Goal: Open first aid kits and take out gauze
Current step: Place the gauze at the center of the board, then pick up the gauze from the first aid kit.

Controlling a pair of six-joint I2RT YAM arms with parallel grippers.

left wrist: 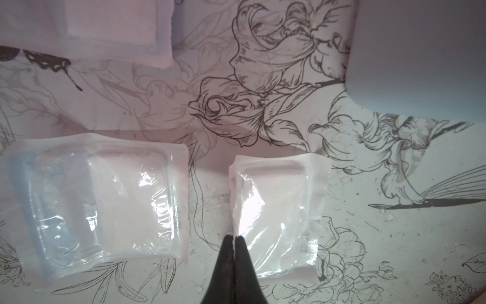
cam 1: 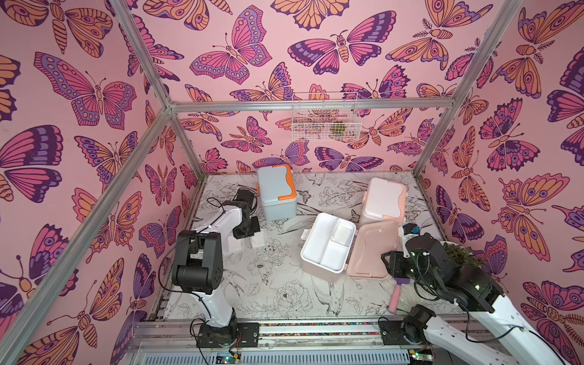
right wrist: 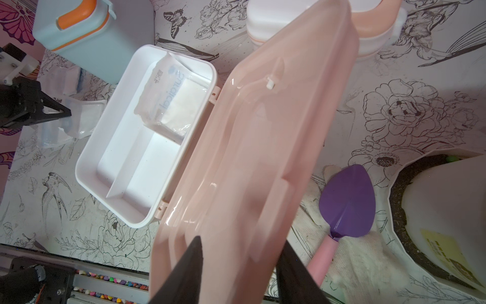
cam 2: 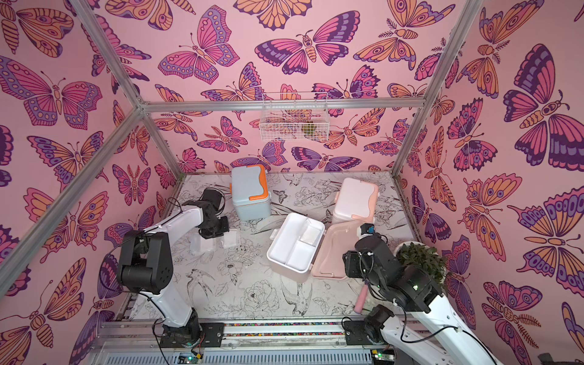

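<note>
While the left fingers point(left wrist: 226, 268) pinch, pressed together, the edge of one gauze packet point(left wrist: 278, 210), a second packet point(left wrist: 105, 205) lies just beside it on the surface point(left wrist: 394, 250). Both are square, clear and crinkled, with a white pad inside. Cannot tell whether the pinched one is clear of the surface. Third packet point(left wrist: 92, 26): cut off by the frame edge.

Dusty pink kit point(right wrist: 126, 163): open. A fourth packet point(right wrist: 168, 100) leans in a small hinge-side compartment; its blue print is hard to read. Right fingers point(right wrist: 189, 273) clamp the raised lid point(right wrist: 263, 144) between them.

Blue kit point(cam 1: 276, 192) and white kit point(cam 1: 384, 199): closed. Left fingertips are hidden under the wrist in both top views.
</note>
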